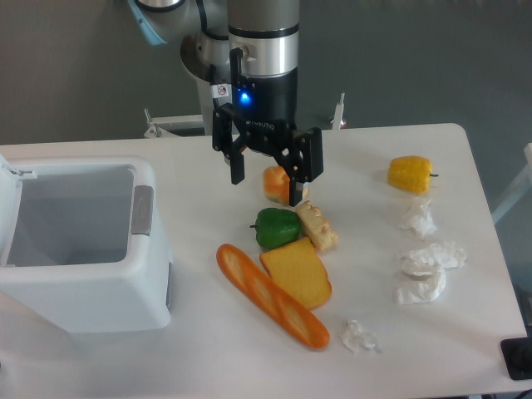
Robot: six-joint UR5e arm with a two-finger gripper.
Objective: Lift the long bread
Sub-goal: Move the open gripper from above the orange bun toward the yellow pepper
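Orange long bread (pixel 272 296) with paler slashes, green pepper (pixel 277 228), yellow bread slice (pixel 297 272)

A robotics lab, set up for testing: an industrial robot arm (pixel 262 50) is mounted at the far edge of a plain white table (pixel 482 199) before a bare grey wall (pixel 416 58), with toy plastic food, crumpled paper scraps and a white bin (pixel 83 241) laid out.

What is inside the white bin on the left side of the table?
The white bin looks empty: only its pale inner walls and part of the floor show. Its near wall hides the front of the floor, so something small could lie there unseen.
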